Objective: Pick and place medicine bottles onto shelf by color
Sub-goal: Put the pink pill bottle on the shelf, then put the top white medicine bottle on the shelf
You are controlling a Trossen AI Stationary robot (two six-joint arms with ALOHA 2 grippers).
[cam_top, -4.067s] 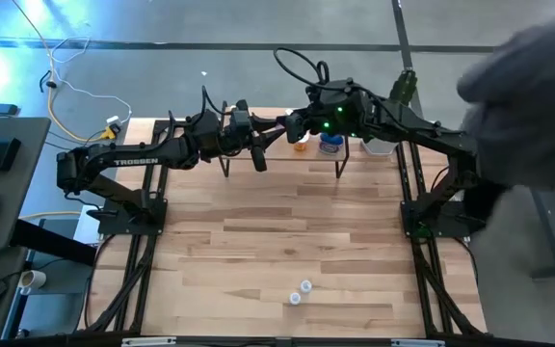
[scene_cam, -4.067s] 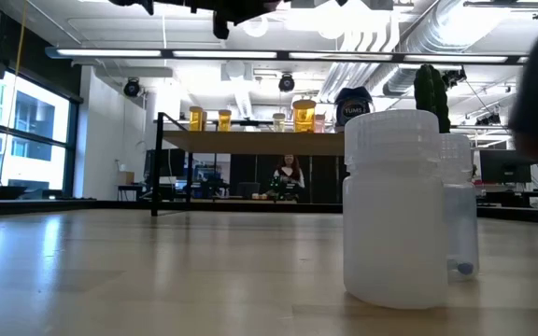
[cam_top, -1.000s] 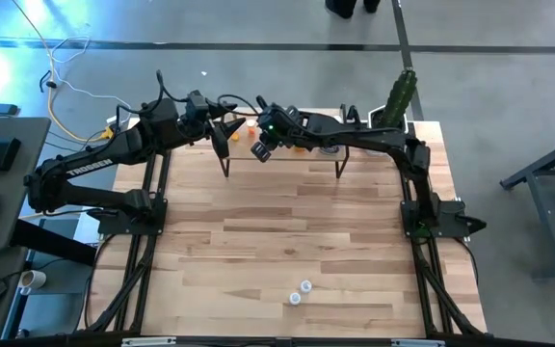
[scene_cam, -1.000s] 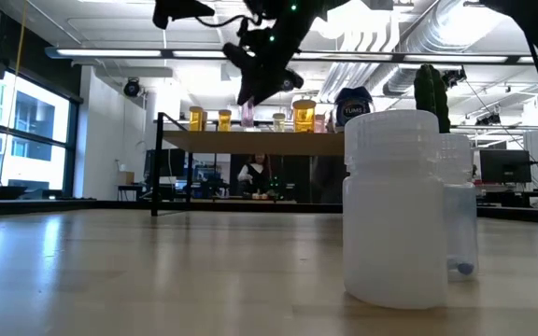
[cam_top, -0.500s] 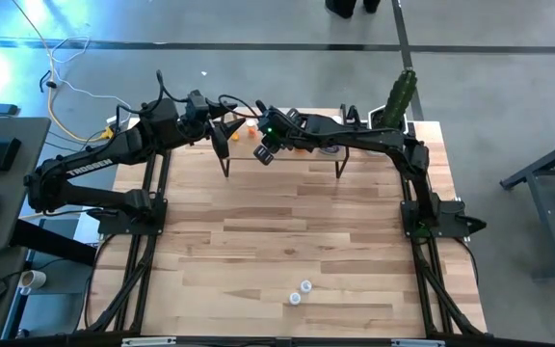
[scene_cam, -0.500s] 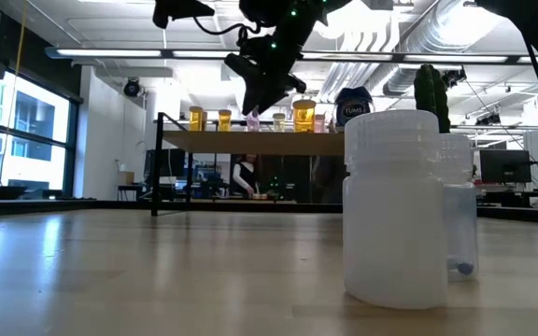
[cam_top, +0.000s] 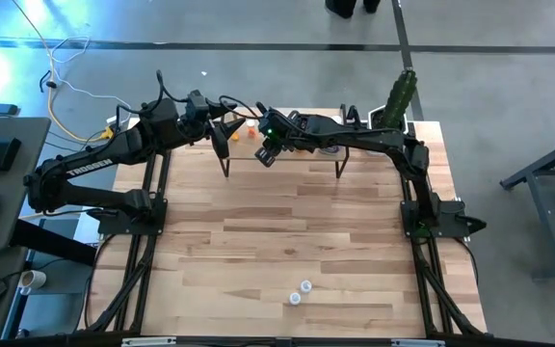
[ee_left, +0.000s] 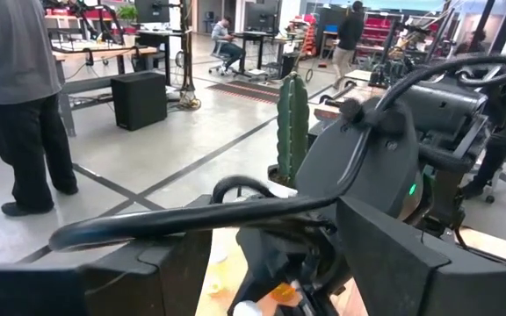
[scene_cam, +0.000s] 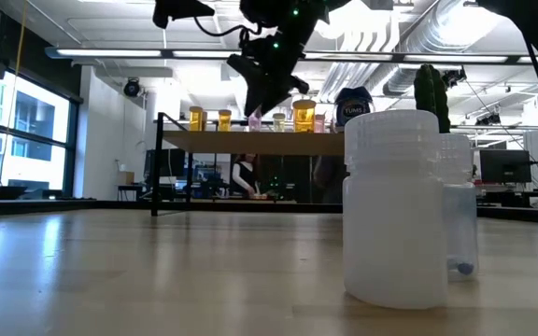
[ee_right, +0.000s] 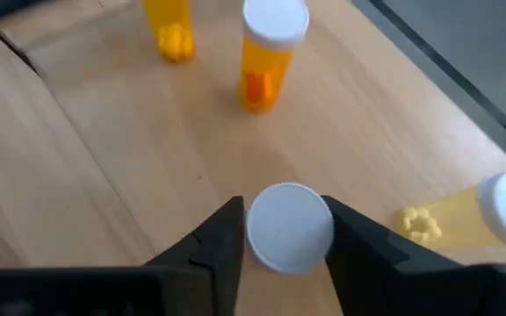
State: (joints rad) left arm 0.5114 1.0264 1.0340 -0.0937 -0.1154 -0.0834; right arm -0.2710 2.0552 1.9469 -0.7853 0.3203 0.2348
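Note:
The shelf (scene_cam: 241, 142) stands at the table's far edge and bears a row of medicine bottles: yellow (scene_cam: 196, 119), pink (scene_cam: 255, 119), orange (scene_cam: 304, 115) and a blue jar (scene_cam: 351, 107). My right gripper (ee_right: 288, 241) hangs over the shelf, pointing down. It is open a little, with its fingers close on either side of the pink bottle's white cap (ee_right: 289, 226). That bottle stands upright on its base on the shelf board (ee_right: 104, 158). My left gripper (cam_top: 220, 133) hovers open over the shelf's left end, holding nothing.
Two white bottles (cam_top: 301, 292) stand near the table's front edge, large in the low view (scene_cam: 400, 210). A potted cactus (cam_top: 400, 96) is at the far right corner. An orange bottle (ee_right: 271, 53) and yellow bottles (ee_right: 169, 26) stand close by on the shelf. People are in the room behind.
My right gripper has come down over the shelf with the pink bottle. The bottle hung just above the board a second ago. It now stands upright on the board between the yellow bottles and the orange one.

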